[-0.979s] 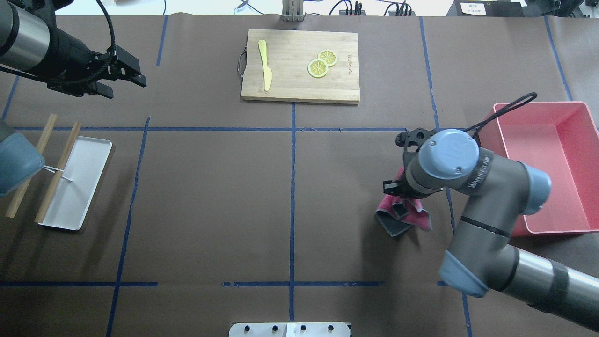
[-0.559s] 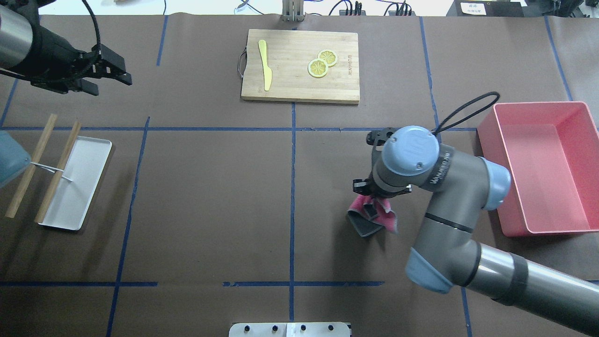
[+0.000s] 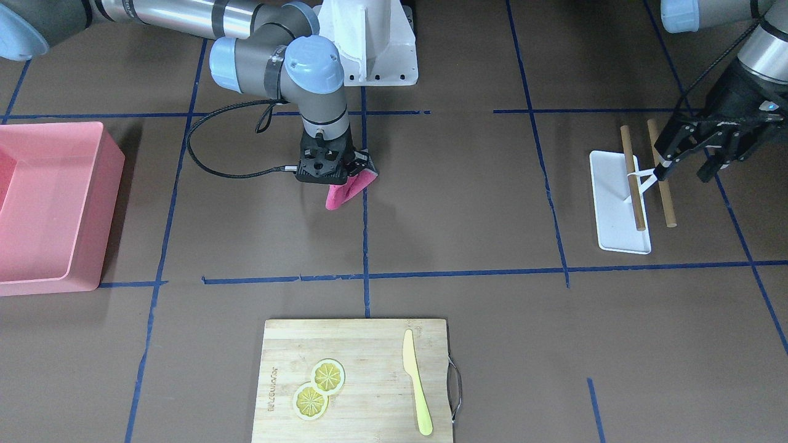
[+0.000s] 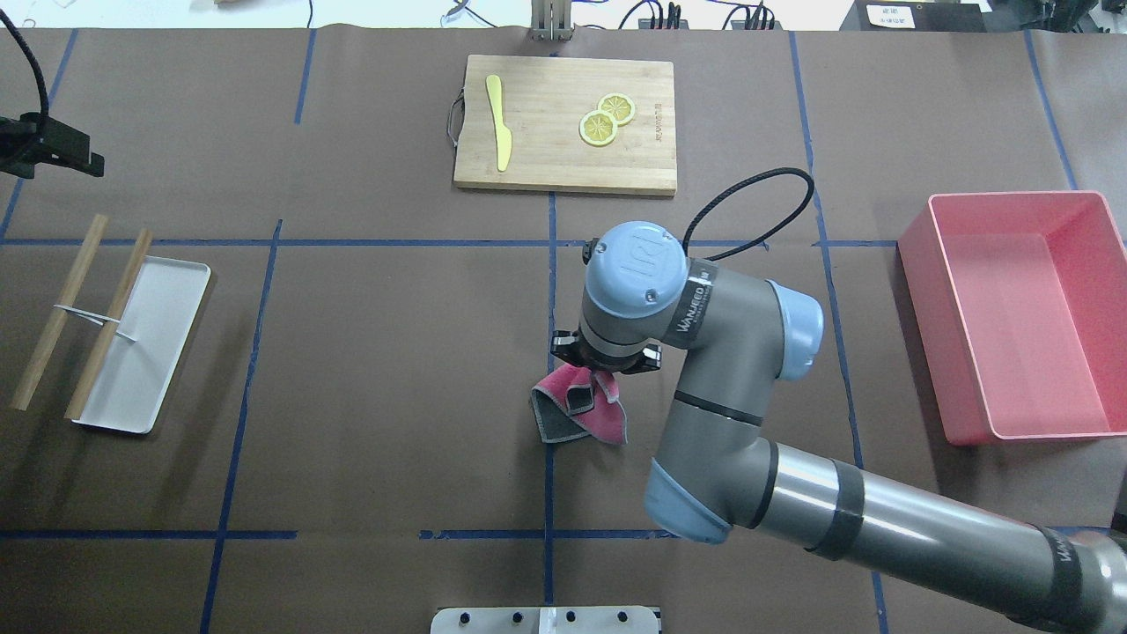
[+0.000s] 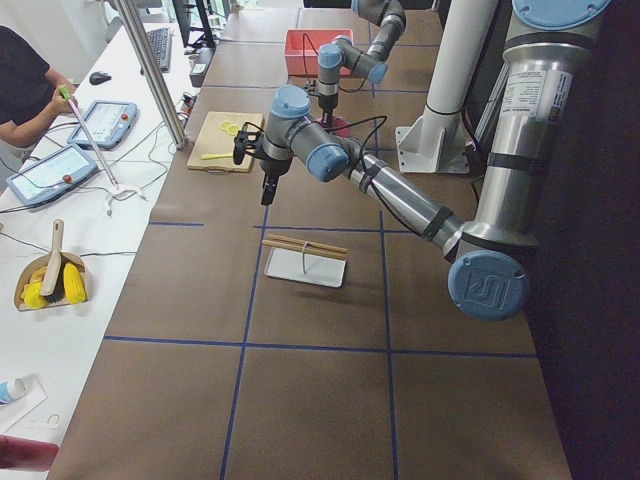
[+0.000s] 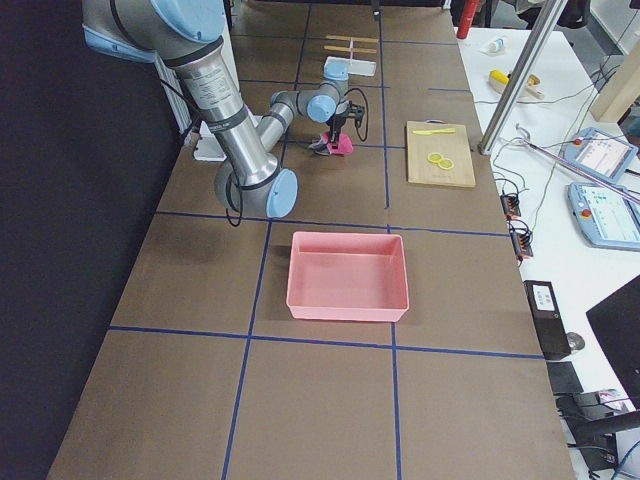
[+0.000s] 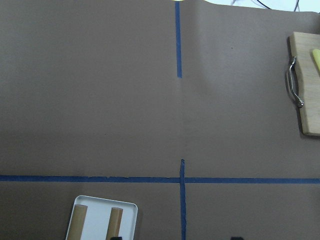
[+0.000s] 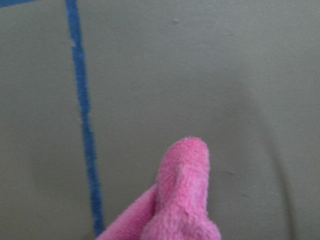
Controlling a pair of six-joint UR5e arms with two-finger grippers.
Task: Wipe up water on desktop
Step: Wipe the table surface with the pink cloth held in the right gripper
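Table (image 3: 462, 203): fills the front-facing view, matte dark brown, cut into big rectangles by blue tape lines (image 3: 468, 272). Carries a pink bin (image 3: 55, 209) at the view's left edge, a bamboo cutting board (image 3: 369, 351) at the bottom with 2 lemon slices (image 3: 327, 374) and a yellow knife (image 3: 417, 381), and a white tray (image 3: 615, 209) at the right with 2 wooden sticks (image 3: 634, 184), 1 over the tray and 1 just beside it. Near the middle, shows the right claw (image 3: 348, 178) pointing down, clamped on a pink cloth (image 3: 340, 194) hanging right at the central tape line. At the right edge, shows the left claw (image 3: 683, 167) with its fingers spread wide, gripping nothing, above the sticks.

From overhead: puts the cloth, pink with a grey side, across the central tape line under the right wrist; cannot tell whether touching the table. Catches only a dark tip of the left claw at the left edge.

From the left end: near arm stretched out over the table, beyond the tray.

From the right end: near arm reaching to the cloth, well apart from the bin.

From the left wrist: bare table, crossing tape lines, a tray corner with 2 stick ends, the board's metal handle.

From the right wrist: a pink fold low in the middle, tape line to its left.
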